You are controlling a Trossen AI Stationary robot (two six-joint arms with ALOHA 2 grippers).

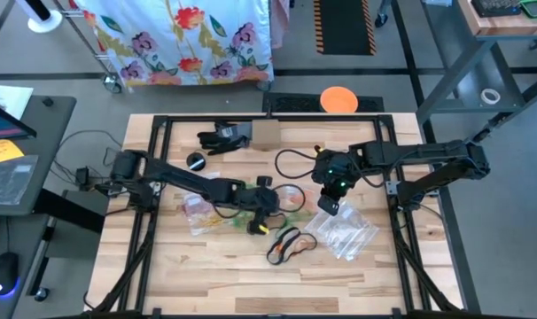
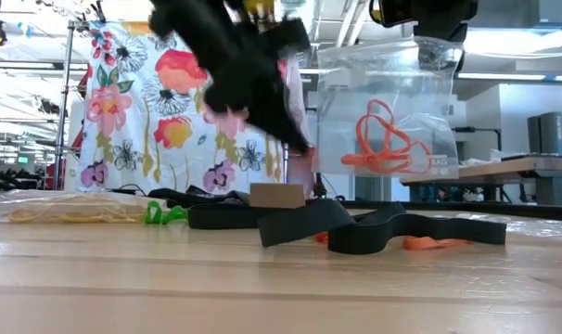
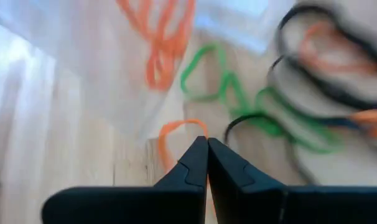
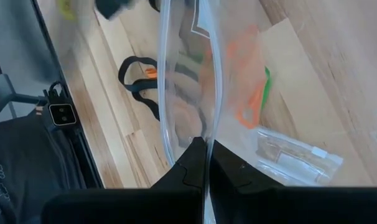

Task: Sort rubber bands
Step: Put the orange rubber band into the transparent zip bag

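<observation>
L gripper (image 3: 207, 163) fingers pressed together over wood table (image 1: 206, 266), beside thin orange rubber band (image 3: 176, 134). R gripper (image 4: 204, 163) pinches clear plastic zip bag (image 2: 385, 116) w/ orange bands (image 2: 385, 141) inside, held above table.

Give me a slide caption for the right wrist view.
Right gripper pinches a clear zip bag holding orange rubber bands above the wooden table.

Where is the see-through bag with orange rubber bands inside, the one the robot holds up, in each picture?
High view: clear bag under the right gripper, right of centre.
Low view: hanging upper right.
Left wrist view: upper part, blurred.
Right wrist view: pinched between the fingers.
Shared landmark: the orange rubber bands inside.
</observation>
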